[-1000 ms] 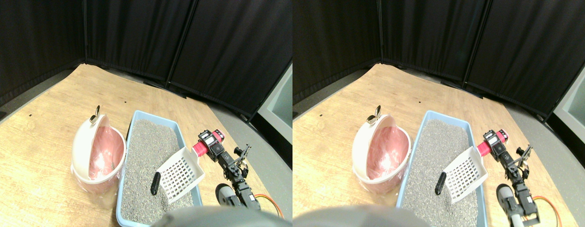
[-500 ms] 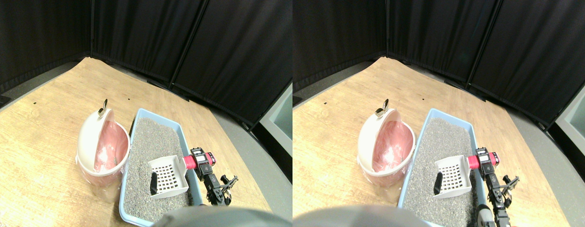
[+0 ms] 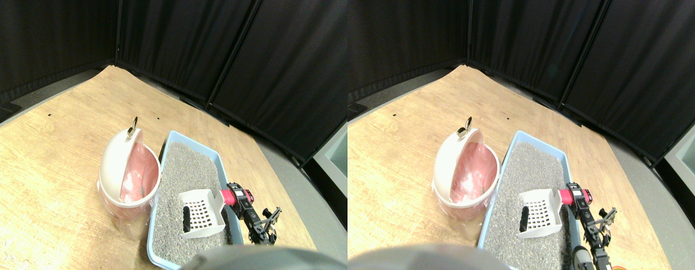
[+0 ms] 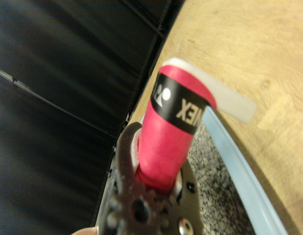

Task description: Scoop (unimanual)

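Scoop (image 3: 202,212) sits low against the dark lump (image 3: 185,219), my tool (image 3: 238,196) pinching its pink handle (image 3: 228,197); tilting could roll the lump off.

A: What can't we make out around the litter tray (image 3: 168,151)?

B: Its near end is cut off behind the blurred bottom of the stereo view. The scoop (image 3: 201,212) lying in the tray hides the litter (image 3: 184,169) beneath it, and the dark lump (image 3: 185,219) at the scoop's mouth is too small to identify.

A: And the end effector (image 3: 239,198)?

B: Beside the tray's rim, but its jaw gap doesn't show. In the wrist view the red handle (image 4: 171,132) is blurred and covers part of the tray.
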Controlling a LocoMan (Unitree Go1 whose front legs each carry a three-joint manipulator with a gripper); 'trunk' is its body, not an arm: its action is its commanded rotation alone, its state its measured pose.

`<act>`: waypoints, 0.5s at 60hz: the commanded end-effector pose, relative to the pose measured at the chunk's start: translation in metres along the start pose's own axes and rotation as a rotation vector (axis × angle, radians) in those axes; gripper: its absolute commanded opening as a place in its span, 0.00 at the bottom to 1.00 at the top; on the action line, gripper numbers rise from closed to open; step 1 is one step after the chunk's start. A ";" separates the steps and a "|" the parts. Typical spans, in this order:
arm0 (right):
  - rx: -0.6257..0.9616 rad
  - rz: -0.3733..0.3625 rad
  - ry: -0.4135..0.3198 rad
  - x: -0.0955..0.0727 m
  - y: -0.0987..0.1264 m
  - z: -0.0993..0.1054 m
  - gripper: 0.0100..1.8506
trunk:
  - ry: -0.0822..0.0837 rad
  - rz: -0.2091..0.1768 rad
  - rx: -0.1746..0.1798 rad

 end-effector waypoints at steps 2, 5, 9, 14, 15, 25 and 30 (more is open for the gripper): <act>0.111 -0.001 -0.110 0.003 -0.006 0.018 0.03 | 0.006 0.022 -0.017; 0.125 -0.022 -0.122 0.003 -0.007 0.022 0.03 | 0.002 0.022 -0.017; 0.166 -0.054 -0.137 0.005 -0.011 0.028 0.03 | -0.002 0.022 -0.019; 0.183 -0.067 -0.164 0.008 -0.015 0.029 0.03 | -0.005 0.025 -0.021; 0.189 -0.068 -0.169 0.008 -0.016 0.029 0.03 | -0.006 0.025 -0.021; 0.344 -0.109 -0.240 0.012 -0.025 0.023 0.03 | -0.010 0.031 -0.018; 0.417 -0.068 -0.308 0.016 -0.031 0.019 0.03 | -0.014 0.033 -0.016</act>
